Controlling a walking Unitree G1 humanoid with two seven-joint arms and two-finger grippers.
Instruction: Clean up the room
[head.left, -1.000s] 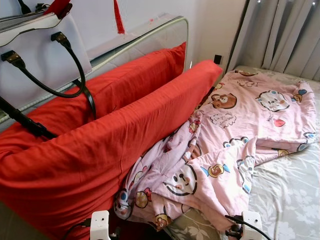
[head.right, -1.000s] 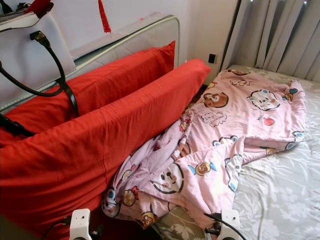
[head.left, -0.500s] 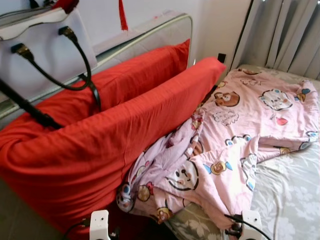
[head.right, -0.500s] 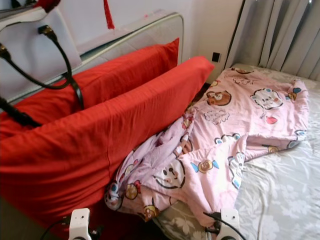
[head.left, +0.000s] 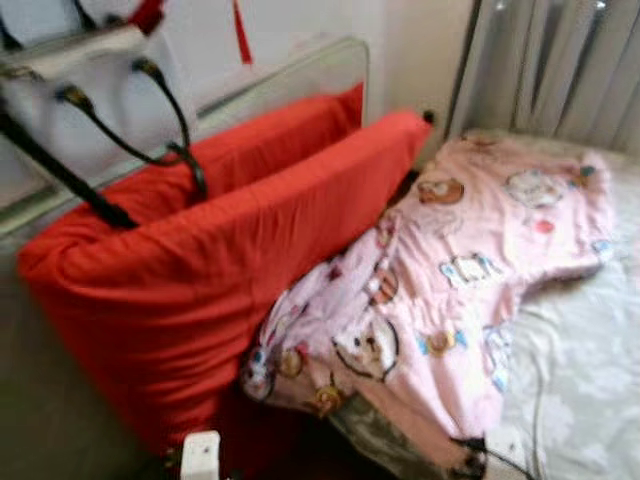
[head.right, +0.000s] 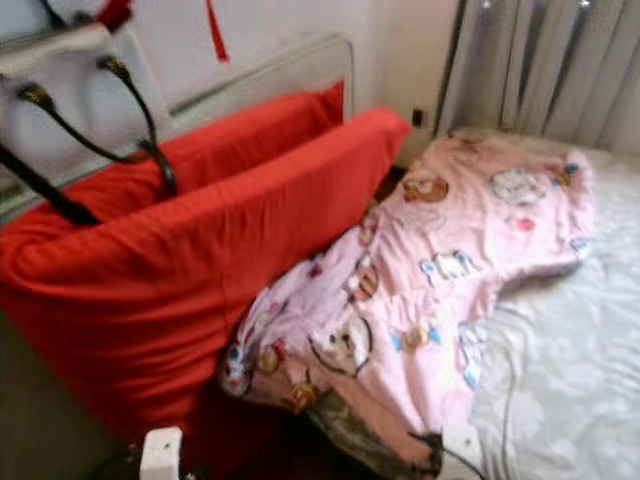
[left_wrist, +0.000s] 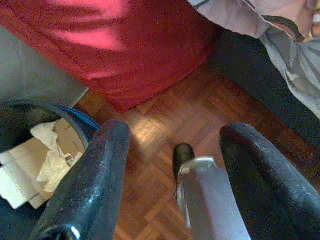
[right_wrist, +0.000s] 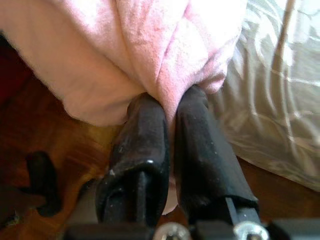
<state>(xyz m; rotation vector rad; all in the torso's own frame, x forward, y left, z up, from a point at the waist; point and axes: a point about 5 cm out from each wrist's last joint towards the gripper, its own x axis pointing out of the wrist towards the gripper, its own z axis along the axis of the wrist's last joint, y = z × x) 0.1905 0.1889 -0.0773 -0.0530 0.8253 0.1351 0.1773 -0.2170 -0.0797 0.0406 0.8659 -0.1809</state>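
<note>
while right end effector (right_wrist: 170, 112) pinches one pink blanket (head.left: 470, 270), one folded red cushion (head.left: 240, 250)

Blurred eye views, daylit, sharper wrist views

The bed (head.left: 590, 390) has a pale sheet with a flower pattern. A pink blanket (head.left: 470, 270) with cartoon animals lies on it, crumpled, and hangs over the near left edge. One long red cushion (head.left: 200, 270), folded double, stands on the left, leaning toward the headboard (head.left: 300, 75). Below is a brown wooden floor (left_wrist: 165, 125).
</note>
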